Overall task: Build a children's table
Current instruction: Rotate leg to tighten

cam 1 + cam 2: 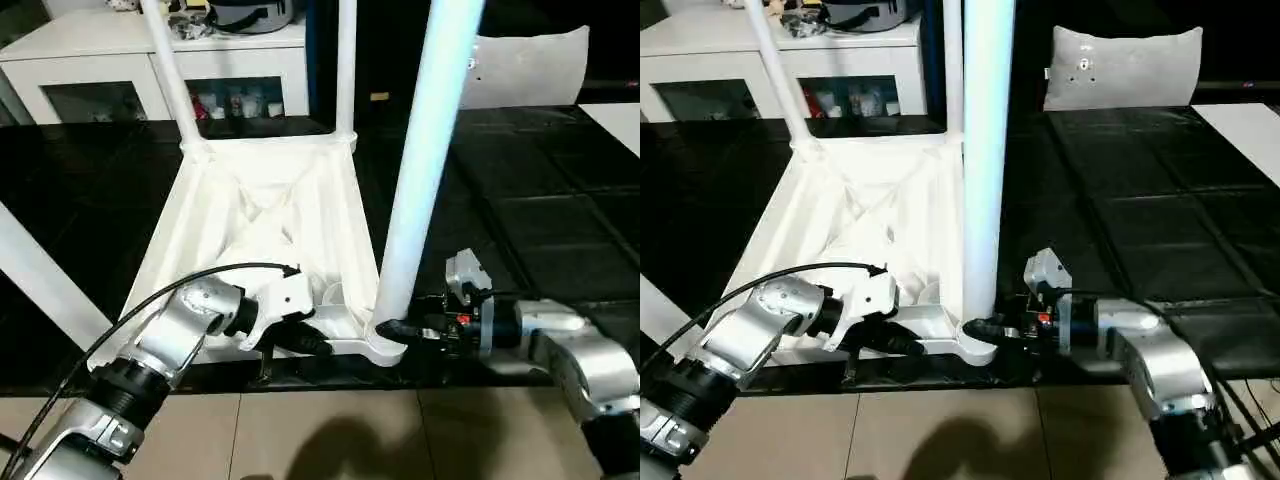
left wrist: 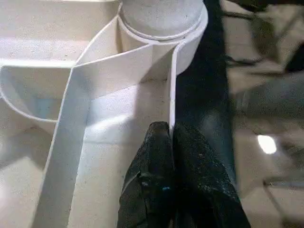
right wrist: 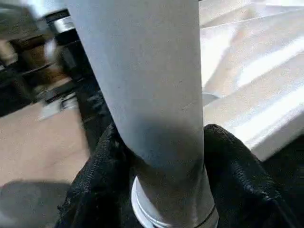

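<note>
The table top (image 1: 265,215) is lying upside down on the black mat (image 1: 540,230). Two far legs (image 1: 345,65) are standing; the right claw (image 1: 397,328) is gripping the near leg (image 1: 425,150), seemingly seated. The left claw (image 2: 170,137), clenched, is pinching the rim.

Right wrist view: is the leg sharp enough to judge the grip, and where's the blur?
Right wrist view: the leg and the right tool closed around it read sharp; the background beyond is smeared. Left wrist view: the left tool on the tabletop wall is sharp; the floor beside it is blurred.
</note>
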